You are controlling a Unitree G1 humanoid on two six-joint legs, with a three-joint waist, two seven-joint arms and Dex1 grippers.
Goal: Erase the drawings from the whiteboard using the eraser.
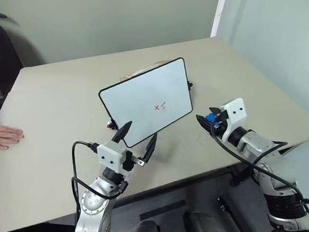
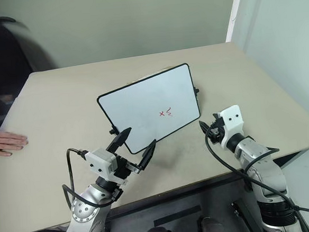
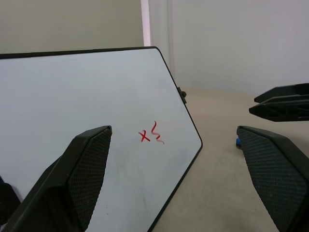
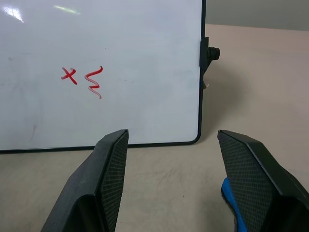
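While a person's hand (image 1: 3, 136) rests flat at the far left edge of the pale beige table (image 1: 53, 102), the left gripper (image 1: 137, 141) hovers just before the lower left corner of the whiteboard (image 1: 142, 98), its two black fingers spread wide and holding nothing. This thin, black-framed white rectangular board with rounded corners stands tilted near the table's middle; it looks light and stiff, and would likely tip if pushed, so steadying it by the frame seems advisable. Small red drawings (image 1: 160, 106), an "x" and a squiggle, sit low on its right half, untouched. Further right, the right gripper (image 4: 169, 186) is level and part open; a bright blue eraser (image 4: 231, 203) lies against its one finger's inner face, though whether it is gripped cannot be told. Small and rigid-looking, it is best pinched across its narrow waist.
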